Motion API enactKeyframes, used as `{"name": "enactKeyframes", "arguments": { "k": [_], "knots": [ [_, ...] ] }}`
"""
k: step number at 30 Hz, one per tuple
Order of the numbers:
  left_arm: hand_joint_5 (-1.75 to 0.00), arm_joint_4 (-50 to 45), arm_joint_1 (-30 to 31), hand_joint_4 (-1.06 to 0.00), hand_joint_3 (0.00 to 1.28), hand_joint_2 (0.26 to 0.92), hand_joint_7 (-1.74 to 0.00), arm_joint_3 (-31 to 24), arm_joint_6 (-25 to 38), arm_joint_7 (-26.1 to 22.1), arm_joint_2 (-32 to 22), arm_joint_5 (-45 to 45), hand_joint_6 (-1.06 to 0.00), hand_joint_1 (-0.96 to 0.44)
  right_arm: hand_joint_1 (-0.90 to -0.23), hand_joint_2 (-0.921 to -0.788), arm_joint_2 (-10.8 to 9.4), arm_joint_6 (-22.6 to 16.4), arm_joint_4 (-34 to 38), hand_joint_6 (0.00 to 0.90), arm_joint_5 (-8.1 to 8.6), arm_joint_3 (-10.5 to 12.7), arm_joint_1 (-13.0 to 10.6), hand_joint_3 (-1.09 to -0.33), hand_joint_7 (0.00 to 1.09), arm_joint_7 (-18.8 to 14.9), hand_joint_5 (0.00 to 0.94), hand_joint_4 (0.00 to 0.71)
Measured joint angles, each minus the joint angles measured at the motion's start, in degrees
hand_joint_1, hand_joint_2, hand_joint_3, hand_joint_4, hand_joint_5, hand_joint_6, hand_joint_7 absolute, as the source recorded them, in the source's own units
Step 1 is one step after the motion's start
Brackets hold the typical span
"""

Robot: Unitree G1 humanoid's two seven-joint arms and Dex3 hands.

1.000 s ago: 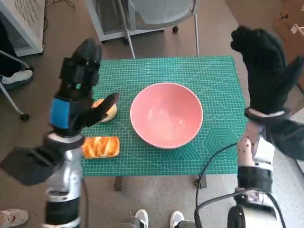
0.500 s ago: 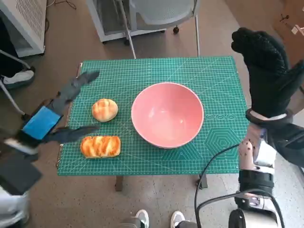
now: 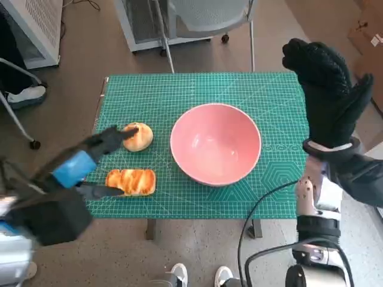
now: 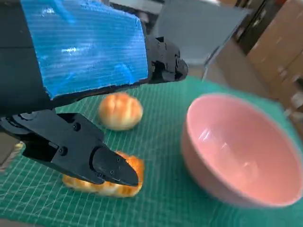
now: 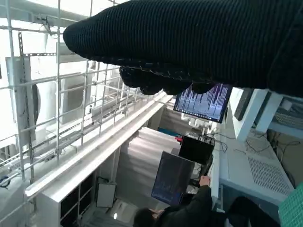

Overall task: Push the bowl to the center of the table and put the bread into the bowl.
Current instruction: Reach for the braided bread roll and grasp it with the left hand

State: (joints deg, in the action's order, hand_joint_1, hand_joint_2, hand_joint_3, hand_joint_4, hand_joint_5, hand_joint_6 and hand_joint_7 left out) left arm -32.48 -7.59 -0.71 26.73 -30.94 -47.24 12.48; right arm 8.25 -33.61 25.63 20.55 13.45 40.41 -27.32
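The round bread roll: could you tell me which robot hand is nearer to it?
Left. The left robot hand has its fingers spread near the round bread roll, while the right robot hand is raised beyond the pink bowl.

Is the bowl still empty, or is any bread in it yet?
Empty: the pink bowl shows only bare interior; the round bun and long loaf lie on the mat.

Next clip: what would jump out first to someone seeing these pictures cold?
The big pink bowl, empty, sits near the middle of the green mat. Two breads lie beside it on the robot's left: a round bun and an oblong loaf nearer the front edge, with the left hand reaching over them, fingers spread. The gloved right hand is raised high off the table's right edge.
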Motion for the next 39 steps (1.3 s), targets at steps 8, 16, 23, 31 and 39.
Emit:
{"name": "enactKeyframes", "arguments": {
  "k": [8,16,23,31,39],
  "knots": [
    [0.00,4.1,0.7,-0.08,0.01,0.750,-0.03,4.8,-3.3,1.4,0.3,6.2,-0.30,-0.08,-0.495,-0.921,0.0,0.1,0.7,0.407,0.82,0.0,0.1,-0.553,0.02,-0.4,0.006,0.351],
    [0.00,7.7,0.9,-0.09,0.01,0.756,-0.02,8.4,-4.5,1.8,1.3,11.2,-0.31,-0.11,-0.497,-0.921,-0.1,0.1,1.0,0.409,1.32,-0.1,0.2,-0.550,0.02,-0.6,0.005,0.353],
    [0.00,11.2,0.2,-0.09,0.01,0.761,-0.01,11.5,-4.8,1.3,2.2,14.6,-0.31,-0.13,-0.497,-0.921,-0.2,0.2,1.0,0.411,1.55,-0.2,0.2,-0.547,0.02,-0.6,0.005,0.355],
    [0.00,15.9,-1.2,-0.10,0.01,0.770,-0.01,14.4,-4.8,0.7,3.2,17.4,-0.31,-0.13,-0.496,-0.921,-0.2,0.2,1.0,0.412,1.65,-0.3,0.2,-0.547,0.02,-0.6,0.004,0.356],
    [-0.01,22.9,-2.9,-0.14,0.01,0.787,-0.02,16.1,-5.3,1.4,5.5,19.2,-0.35,-0.11,-0.495,-0.921,-0.4,0.2,0.8,0.413,1.69,-0.4,0.1,-0.547,0.01,-0.6,0.002,0.355]
  ]
}}
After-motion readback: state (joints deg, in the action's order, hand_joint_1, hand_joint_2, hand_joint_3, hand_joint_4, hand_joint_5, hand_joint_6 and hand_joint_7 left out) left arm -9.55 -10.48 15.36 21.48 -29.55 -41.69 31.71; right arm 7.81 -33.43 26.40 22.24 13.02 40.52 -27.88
